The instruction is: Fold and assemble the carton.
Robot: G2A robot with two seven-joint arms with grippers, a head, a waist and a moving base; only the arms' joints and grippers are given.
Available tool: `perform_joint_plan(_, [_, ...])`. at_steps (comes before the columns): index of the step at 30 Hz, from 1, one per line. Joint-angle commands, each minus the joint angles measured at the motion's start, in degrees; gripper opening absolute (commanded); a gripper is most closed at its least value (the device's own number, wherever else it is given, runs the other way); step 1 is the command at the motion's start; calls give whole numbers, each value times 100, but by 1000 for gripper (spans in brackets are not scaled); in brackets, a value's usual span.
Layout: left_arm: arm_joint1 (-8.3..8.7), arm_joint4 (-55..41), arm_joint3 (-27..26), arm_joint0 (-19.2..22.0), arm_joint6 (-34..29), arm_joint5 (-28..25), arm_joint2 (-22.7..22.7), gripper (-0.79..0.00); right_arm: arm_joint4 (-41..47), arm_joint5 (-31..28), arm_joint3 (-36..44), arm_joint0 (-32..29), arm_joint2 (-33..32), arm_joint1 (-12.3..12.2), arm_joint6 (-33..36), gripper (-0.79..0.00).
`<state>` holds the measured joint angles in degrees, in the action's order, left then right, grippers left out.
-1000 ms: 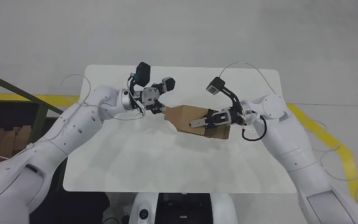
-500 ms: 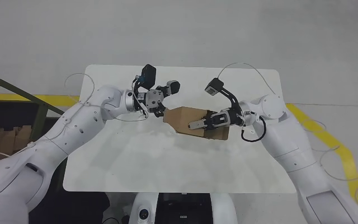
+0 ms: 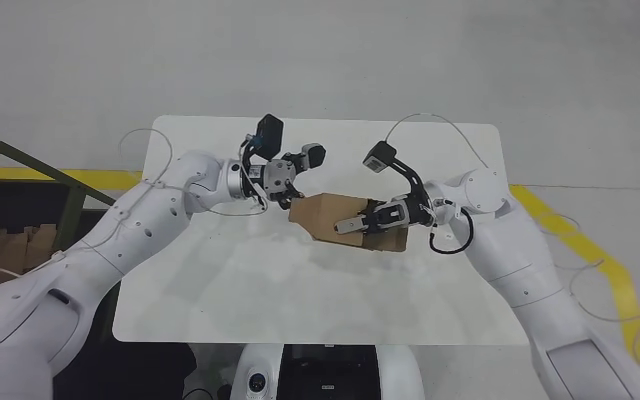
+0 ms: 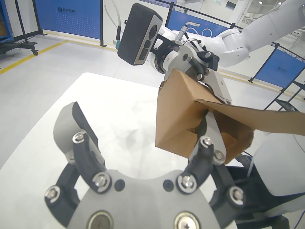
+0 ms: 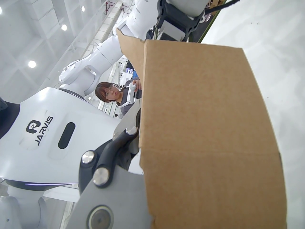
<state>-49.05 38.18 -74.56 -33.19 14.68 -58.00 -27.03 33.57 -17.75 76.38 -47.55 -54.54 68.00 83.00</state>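
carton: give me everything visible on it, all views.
The carton is plain brown corrugated cardboard, unprinted, partly opened into a sleeve with creased panels and a loose flap at its open end. It sits tilted over the middle of the white table, apparently lifted clear of it. The right gripper is clamped on one wall. The left gripper is open, with one finger tucked inside the open end and the other free.

The white table lay beneath both claws. Between the left claw and the right claw, the brown carton was held clear of the tabletop.
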Motion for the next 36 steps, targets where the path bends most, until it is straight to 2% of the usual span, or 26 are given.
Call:
perform_joint_plan(1, [-6,1,7,4,0,0,6,0,2,-4,-7,5,8,3,-3,-785])
perform_joint_plan(13, [7,16,134,-55,233,0,-44,0,79,-59,-79,23,-6,13,-21,-785])
perform_joint_plan(20, [213,66,186,-318,925,0,-245,0,145,-108,-84,-26,-124,-10,-42,-785])
perform_joint_plan(24, [367,237,-54,-432,1210,0,-272,0,165,-120,-85,-40,-164,-14,-113,-785])
perform_joint_plan(30, [570,718,-371,-485,1505,0,-124,0,164,-127,-24,-37,-213,-18,-191,-785])
perform_joint_plan(36, [655,892,-375,-402,1650,0,61,0,127,-90,32,-51,-236,-23,-255,-785])
